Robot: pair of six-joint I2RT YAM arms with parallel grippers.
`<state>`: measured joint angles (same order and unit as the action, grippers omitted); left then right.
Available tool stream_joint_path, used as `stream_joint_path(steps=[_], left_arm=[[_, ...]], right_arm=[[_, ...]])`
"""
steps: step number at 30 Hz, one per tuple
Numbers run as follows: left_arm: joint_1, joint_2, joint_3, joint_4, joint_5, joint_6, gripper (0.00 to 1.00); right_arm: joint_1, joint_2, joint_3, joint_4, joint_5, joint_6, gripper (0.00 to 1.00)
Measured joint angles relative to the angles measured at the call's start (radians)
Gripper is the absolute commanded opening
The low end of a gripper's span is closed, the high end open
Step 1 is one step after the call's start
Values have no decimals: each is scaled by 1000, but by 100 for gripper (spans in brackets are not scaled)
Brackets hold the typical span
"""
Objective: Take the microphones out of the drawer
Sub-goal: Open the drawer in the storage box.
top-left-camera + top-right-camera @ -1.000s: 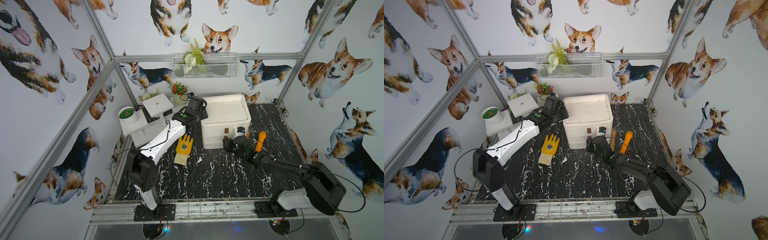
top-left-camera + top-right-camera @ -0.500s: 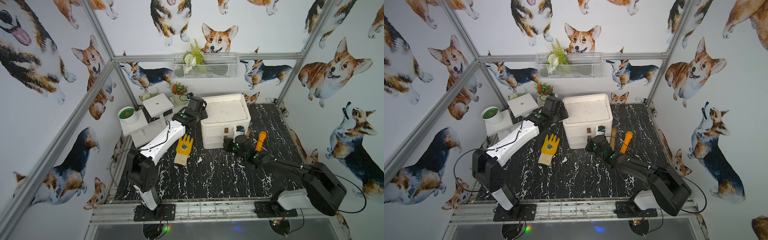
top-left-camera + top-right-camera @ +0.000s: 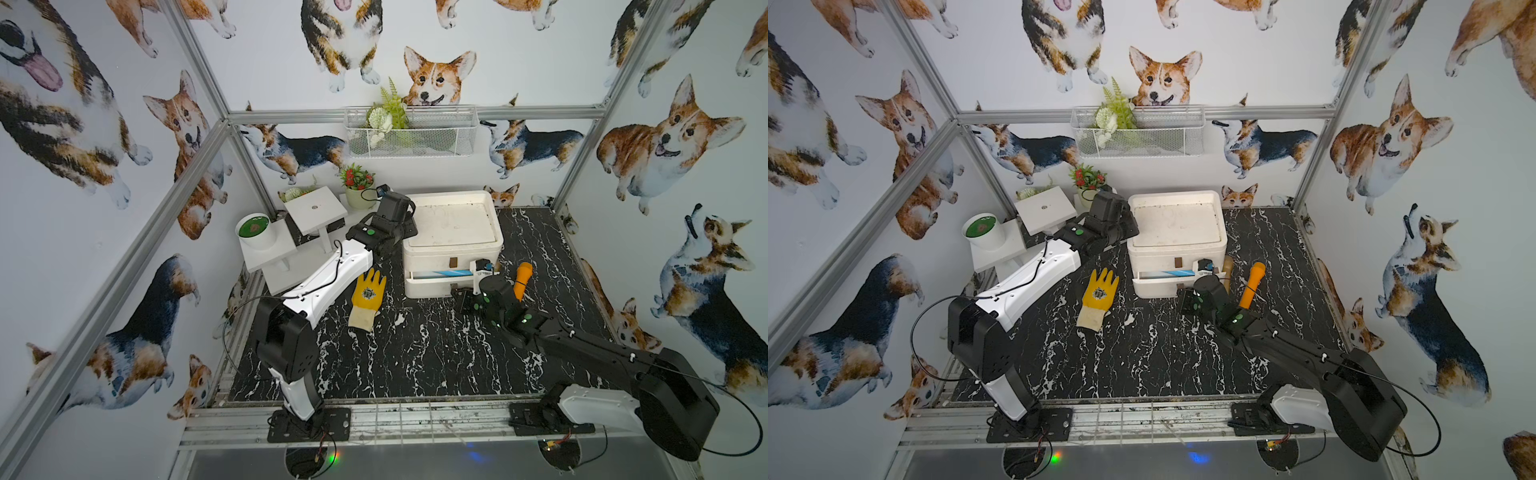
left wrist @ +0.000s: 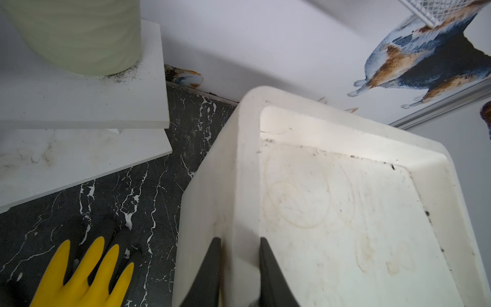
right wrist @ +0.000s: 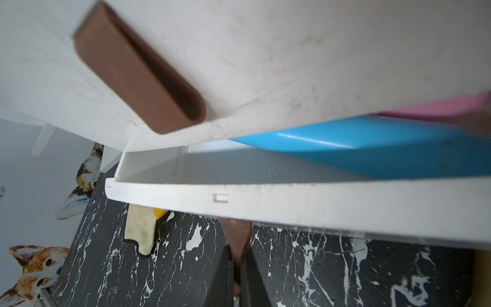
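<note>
You see a white plastic drawer cabinet (image 4: 345, 212): matt, with a top that is scuffed, speckled with grit and stained with faint rings. Inside it, the blue microphone body (image 5: 385, 154) is smooth, glossy plastic. The brown oblong drawer handle (image 5: 236, 234) looks like matt plastic. Your black marble-patterned worktop (image 3: 415, 353) is smooth with a dull sheen. The yellow glove (image 3: 368, 295) has a rubbery coating and a knitted cream cloth cuff.

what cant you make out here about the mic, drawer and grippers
microphone: right wrist view shows only a blue body; the upper drawer front and frame edge hide the rest
drawer: barely open in a top view, inside mostly hidden
right gripper on the drawer handle: own wrist hides its jaws in both top views
brown thing beside the drawer unit: partly behind the right arm, unidentifiable
</note>
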<state>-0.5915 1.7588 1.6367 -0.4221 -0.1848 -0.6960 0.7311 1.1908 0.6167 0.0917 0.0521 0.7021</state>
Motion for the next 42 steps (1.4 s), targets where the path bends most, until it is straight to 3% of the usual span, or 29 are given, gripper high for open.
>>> stream_joint_path(steps=[11, 24, 38, 40, 42], left_arm=[[0, 8, 2, 5, -6, 2, 3], [4, 13, 8, 8, -8, 4, 3], [9, 26, 21, 11, -10, 14, 3], [9, 28, 24, 11, -12, 17, 3], [10, 29, 25, 11, -12, 22, 4]], right_arm=[[19, -11, 112, -246, -132, 13, 0], [99, -32, 226, -521, -174, 2, 0], [127, -58, 232, -582, -213, 0, 0], [129, -58, 225, -582, -217, 0, 9], [133, -58, 222, -582, -219, 2, 31]])
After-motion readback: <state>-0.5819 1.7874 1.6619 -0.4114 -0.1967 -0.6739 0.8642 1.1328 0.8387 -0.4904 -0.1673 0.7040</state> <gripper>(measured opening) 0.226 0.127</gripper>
